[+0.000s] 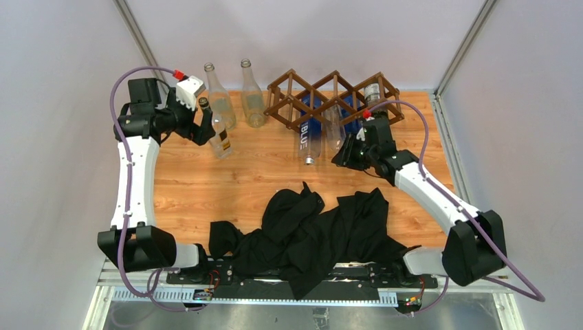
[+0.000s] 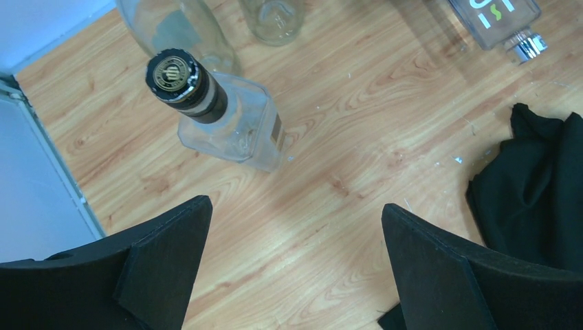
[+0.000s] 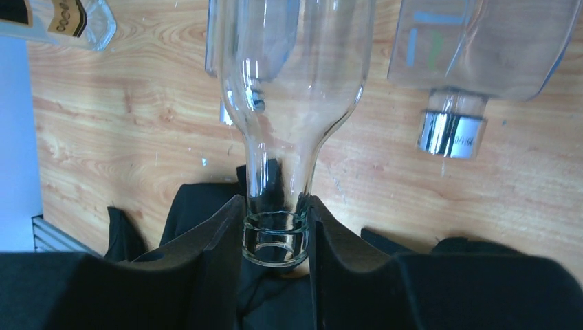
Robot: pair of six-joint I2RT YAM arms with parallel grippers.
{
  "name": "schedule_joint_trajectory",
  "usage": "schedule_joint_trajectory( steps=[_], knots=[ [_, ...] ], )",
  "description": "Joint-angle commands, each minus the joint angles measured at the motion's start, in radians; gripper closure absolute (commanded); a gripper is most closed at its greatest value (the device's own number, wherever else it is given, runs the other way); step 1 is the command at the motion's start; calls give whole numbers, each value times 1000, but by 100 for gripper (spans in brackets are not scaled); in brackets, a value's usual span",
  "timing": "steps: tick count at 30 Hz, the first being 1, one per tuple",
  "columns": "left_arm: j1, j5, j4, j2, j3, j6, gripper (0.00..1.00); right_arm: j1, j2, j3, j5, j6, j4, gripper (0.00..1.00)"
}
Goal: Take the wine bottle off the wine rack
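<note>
The dark brown lattice wine rack (image 1: 323, 93) stands at the back of the wooden table. A clear glass wine bottle (image 1: 335, 132) lies in it with its neck pointing toward me. My right gripper (image 1: 340, 157) is shut on that neck; in the right wrist view both fingers (image 3: 220, 234) press the lip of the wine bottle (image 3: 295, 75). My left gripper (image 2: 295, 220) is open with nothing in it, over bare wood at the left, next to a square bottle with a black cap (image 2: 230, 127).
A blue-labelled bottle with a silver cap (image 1: 308, 137) lies in the rack left of the held one, and another bottle (image 1: 372, 93) sits in the rack's right cell. Two clear bottles (image 1: 220, 100) (image 1: 252, 96) stand at the back left. A black cloth (image 1: 302, 230) covers the near middle.
</note>
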Motion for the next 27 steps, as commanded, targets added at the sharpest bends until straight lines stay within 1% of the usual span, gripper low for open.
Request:
schedule_joint_trajectory(
  steps=[1, 7, 14, 17, 21, 27],
  knots=[
    [6, 42, -36, -42, -31, 44, 1, -7, -87, -54, -71, 40, 17, 100],
    [6, 86, -38, -49, -52, 56, 3, 0, -232, -124, -112, 80, -21, 100],
    [6, 167, -37, -48, -52, 55, 3, 0, -436, -202, -142, 163, -38, 100],
    [4, 194, -36, -41, -43, 53, 2, 1, -472, -202, -161, 179, -64, 100],
    [-3, 225, -37, -67, -63, 87, 1, 0, -496, -185, -179, 166, -127, 100],
    [-60, 194, -36, -138, -127, 174, 0, 0, -543, -156, -179, 149, -189, 100]
  ],
)
